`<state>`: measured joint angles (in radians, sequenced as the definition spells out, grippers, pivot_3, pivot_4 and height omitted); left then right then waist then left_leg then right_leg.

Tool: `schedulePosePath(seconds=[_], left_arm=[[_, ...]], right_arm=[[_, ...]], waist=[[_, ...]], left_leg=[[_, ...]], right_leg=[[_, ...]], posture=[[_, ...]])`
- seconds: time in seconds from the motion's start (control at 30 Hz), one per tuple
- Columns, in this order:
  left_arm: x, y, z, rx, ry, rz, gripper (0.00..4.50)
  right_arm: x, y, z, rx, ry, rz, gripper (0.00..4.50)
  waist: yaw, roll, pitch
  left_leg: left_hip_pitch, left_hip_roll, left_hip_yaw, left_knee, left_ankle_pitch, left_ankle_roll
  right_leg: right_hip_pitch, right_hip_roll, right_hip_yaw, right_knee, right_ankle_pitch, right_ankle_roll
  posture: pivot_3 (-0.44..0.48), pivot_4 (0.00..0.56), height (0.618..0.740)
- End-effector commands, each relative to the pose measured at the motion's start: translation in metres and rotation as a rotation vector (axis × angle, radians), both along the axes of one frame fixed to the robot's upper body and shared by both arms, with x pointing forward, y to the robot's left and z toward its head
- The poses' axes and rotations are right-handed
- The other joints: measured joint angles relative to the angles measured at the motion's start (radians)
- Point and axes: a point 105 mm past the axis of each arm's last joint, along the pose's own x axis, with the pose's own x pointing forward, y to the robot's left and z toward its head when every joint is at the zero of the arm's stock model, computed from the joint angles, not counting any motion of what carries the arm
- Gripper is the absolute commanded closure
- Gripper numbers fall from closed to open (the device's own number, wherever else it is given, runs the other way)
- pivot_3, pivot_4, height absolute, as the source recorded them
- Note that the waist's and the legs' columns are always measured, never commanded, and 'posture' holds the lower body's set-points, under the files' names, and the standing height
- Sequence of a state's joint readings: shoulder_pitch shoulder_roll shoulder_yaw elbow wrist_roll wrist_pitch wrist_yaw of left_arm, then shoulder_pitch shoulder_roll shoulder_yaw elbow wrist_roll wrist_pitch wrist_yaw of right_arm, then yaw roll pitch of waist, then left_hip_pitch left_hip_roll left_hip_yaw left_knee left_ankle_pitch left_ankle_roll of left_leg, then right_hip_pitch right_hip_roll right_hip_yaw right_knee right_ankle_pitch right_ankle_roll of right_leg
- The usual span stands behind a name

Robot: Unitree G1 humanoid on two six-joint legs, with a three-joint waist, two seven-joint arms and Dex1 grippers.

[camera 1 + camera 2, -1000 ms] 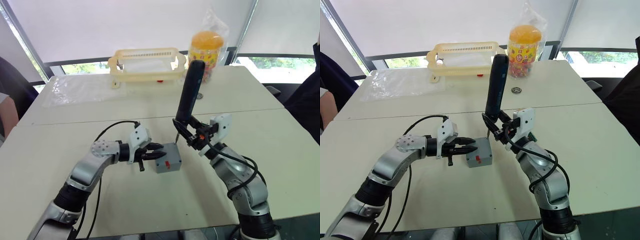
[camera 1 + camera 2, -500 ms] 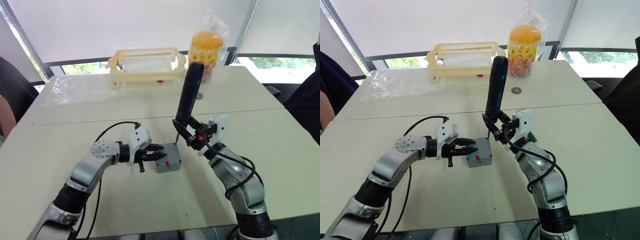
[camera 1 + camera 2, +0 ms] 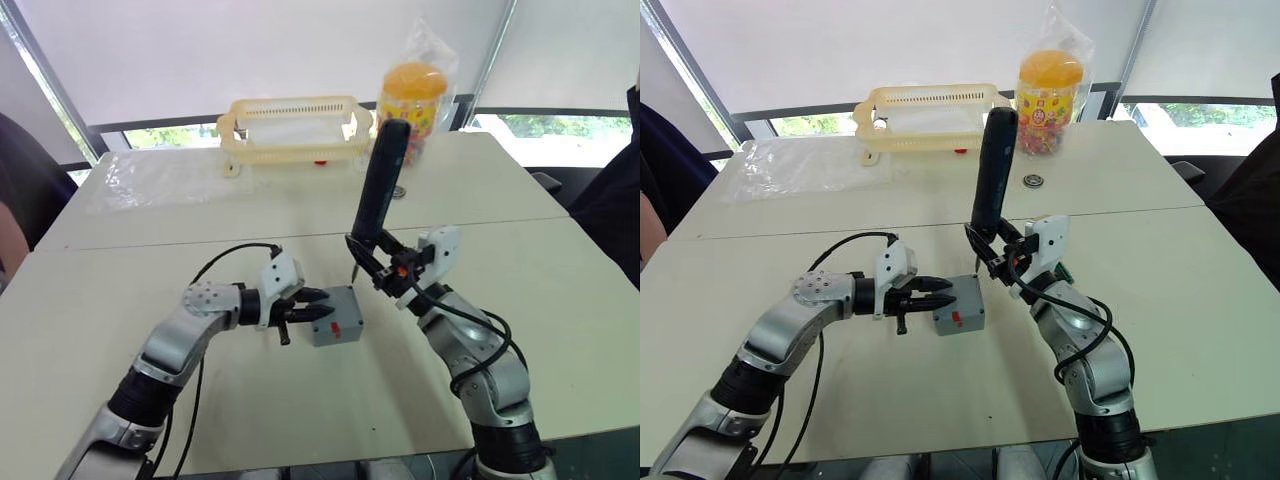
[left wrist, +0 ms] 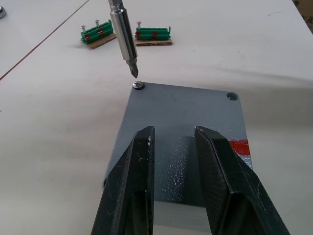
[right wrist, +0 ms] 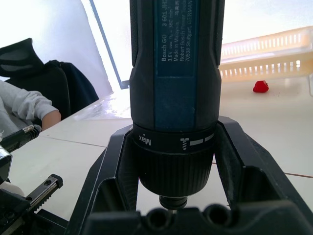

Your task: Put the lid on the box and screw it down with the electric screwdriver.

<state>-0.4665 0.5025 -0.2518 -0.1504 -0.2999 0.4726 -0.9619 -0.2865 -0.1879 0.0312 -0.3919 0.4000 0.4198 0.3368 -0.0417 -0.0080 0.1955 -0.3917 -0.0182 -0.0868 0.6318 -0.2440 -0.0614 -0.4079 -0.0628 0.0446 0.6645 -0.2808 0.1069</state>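
The grey box (image 3: 337, 318) stands on the table with the flat grey lid (image 4: 186, 112) lying on top of it. A red mark shows on its near side. My left gripper (image 4: 173, 129) reaches in from the box's left, and its black fingers (image 4: 129, 196) rest on the lid a narrow gap apart with nothing between them. My right gripper (image 3: 378, 262) is shut on the electric screwdriver (image 3: 380, 185), which is held almost upright. Its metal bit (image 4: 122, 36) hovers just above a screw (image 4: 138, 85) seated in the lid's far corner. Another corner hole (image 4: 233, 96) has no screw in it.
Two green bit strips (image 4: 100, 36) lie on the table just beyond the box. Further back stand a cream basket (image 3: 292, 128), a yellow-lidded jar (image 3: 412, 100) in a bag, a clear plastic sheet (image 3: 150, 180) and a small round metal part (image 3: 1032, 180). A person's sleeve (image 5: 24, 105) is off to the left.
The right arm has shifted slightly with the screwdriver still over the same corner. The person's arm at the left edge has drawn back. The left gripper and box are still.
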Motion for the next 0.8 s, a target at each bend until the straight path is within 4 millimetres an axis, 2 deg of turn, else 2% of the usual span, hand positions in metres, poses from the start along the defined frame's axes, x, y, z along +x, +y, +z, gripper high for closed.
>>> schedulePosePath(seconds=[0.03,0.8], left_arm=[[-0.004,0.000,-0.015,0.033,0.052,-0.009,3.25],[-0.004,0.001,-0.016,0.036,0.049,-0.001,3.25]], right_arm=[[-0.012,0.007,0.029,0.035,-0.114,0.039,2.75],[-0.012,0.007,0.006,-0.059,-0.103,0.028,2.75]], waist=[[0.000,0.000,0.000],[0.000,-0.001,-0.001]], left_leg=[[0.000,0.000,0.000,0.000,0.000,0.000],[0.001,0.000,0.000,0.000,0.000,0.000]], right_leg=[[0.000,0.000,0.000,0.000,0.000,0.000],[0.001,0.000,0.000,0.000,0.000,0.000]], posture=[[0.000,0.150,0.740],[0.000,0.150,0.740]])
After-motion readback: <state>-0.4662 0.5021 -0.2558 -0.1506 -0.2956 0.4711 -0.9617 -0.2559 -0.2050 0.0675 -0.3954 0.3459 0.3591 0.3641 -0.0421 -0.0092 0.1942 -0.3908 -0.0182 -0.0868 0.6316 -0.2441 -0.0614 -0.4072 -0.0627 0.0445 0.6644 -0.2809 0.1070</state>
